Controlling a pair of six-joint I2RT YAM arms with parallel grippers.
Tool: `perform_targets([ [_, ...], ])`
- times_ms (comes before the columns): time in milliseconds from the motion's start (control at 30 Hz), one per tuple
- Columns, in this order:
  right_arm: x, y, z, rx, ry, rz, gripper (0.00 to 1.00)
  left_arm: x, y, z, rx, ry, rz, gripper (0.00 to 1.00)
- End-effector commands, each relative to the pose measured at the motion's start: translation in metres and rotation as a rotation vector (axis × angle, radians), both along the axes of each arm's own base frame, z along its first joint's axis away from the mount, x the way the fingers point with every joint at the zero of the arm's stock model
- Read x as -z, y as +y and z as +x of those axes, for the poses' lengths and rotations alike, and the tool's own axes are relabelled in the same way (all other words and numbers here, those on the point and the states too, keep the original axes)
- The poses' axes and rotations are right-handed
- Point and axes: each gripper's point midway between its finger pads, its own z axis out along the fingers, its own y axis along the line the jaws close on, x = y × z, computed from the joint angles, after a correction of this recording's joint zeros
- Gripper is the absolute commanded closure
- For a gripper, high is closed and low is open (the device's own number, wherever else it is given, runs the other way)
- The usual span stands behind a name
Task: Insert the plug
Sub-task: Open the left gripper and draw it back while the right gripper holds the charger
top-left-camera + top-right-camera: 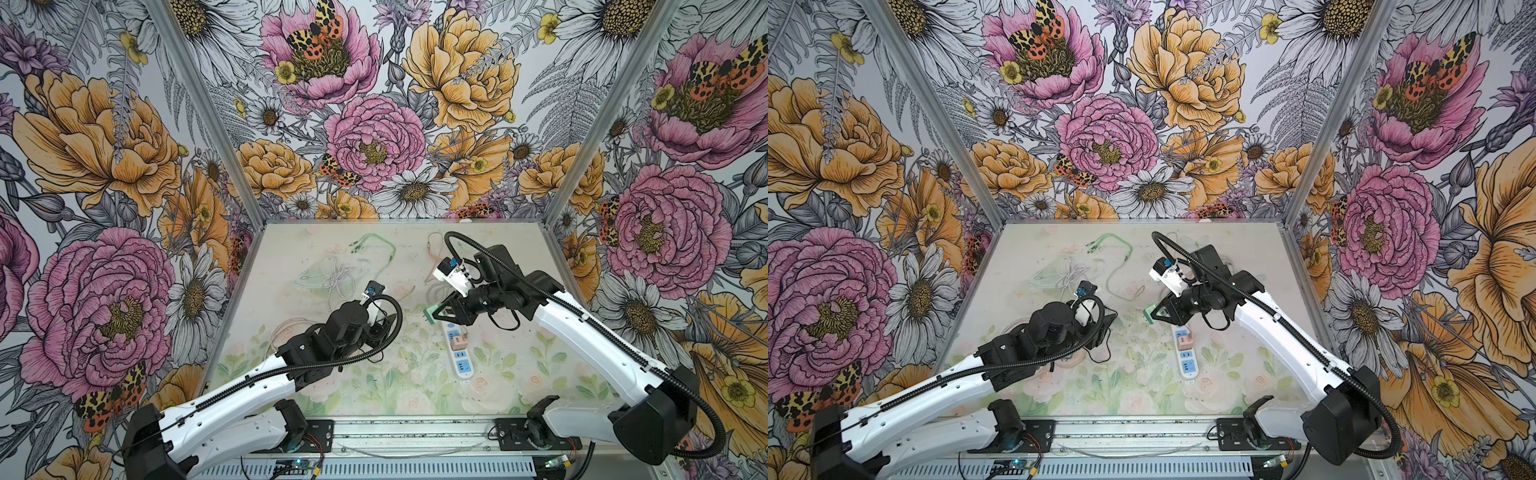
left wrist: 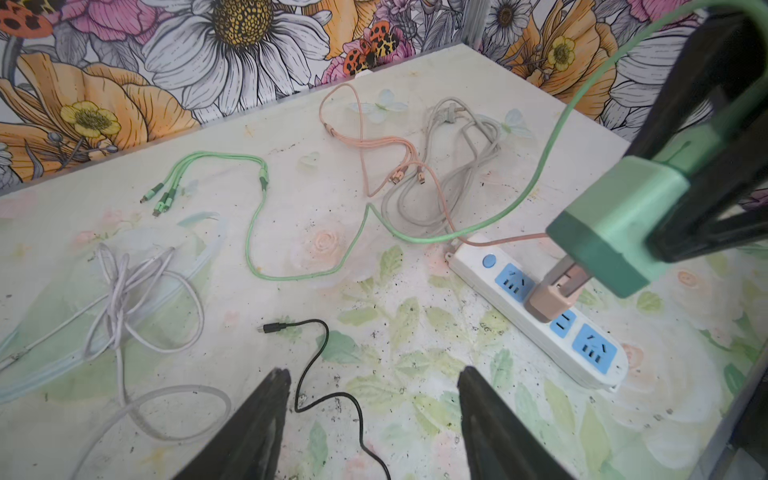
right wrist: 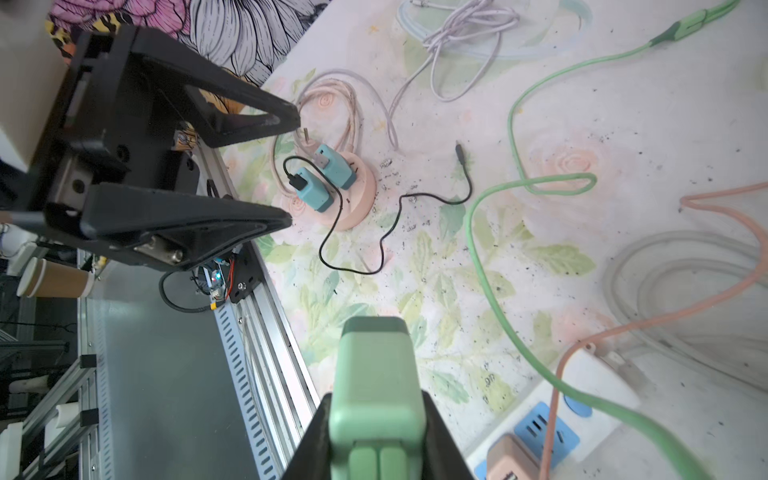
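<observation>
Green plug sits closest to the right wrist camera, pinched across its sides by the right gripper, with its prongs pointing out ahead of the fingertips. It hangs in the air, clear of the power strip, which lies below and just ahead of those fingertips. The plug looks tilted rather than square to the strip's face, so the prongs could catch the socket rim instead of entering the slots.

A pink plug already stands in the strip, right under the green one. If the green plug comes down a little off line, it would likely knock that pink plug rather than reach a free blue socket beside it.

The left gripper is spread wide and holds nothing. It is well apart from the strip, which nothing pins down, so a sideways push may slide or tip it.

The green cable trails back past the right gripper. Its drag could twist the plug in the grip.
</observation>
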Motion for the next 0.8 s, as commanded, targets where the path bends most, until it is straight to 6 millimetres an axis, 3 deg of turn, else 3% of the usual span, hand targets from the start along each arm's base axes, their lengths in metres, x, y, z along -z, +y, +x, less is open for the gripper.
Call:
perform_targets([
  [0, -0.007, -0.009, -0.015, -0.057, -0.112, -0.089, 1.00, 0.011, -0.023, -0.005, 0.057, 0.097, -0.106, 0.34],
  [133, 0.001, -0.003, -0.035, -0.179, -0.180, -0.178, 1.00, 0.023, -0.057, -0.015, 0.174, 0.191, -0.190, 0.36],
  [233, 0.006, -0.003, -0.042, -0.225, -0.205, -0.225, 1.00, 0.036, -0.064, -0.013, 0.165, 0.249, -0.190, 0.37],
  [567, 0.019, -0.015, -0.057, -0.341, -0.245, -0.299, 1.00, 0.086, -0.055, -0.012, 0.085, 0.384, -0.172, 0.38],
  [767, 0.065, -0.042, -0.061, -0.400, -0.247, -0.451, 1.00, 0.086, -0.031, -0.007, 0.035, 0.402, -0.260, 0.38],
])
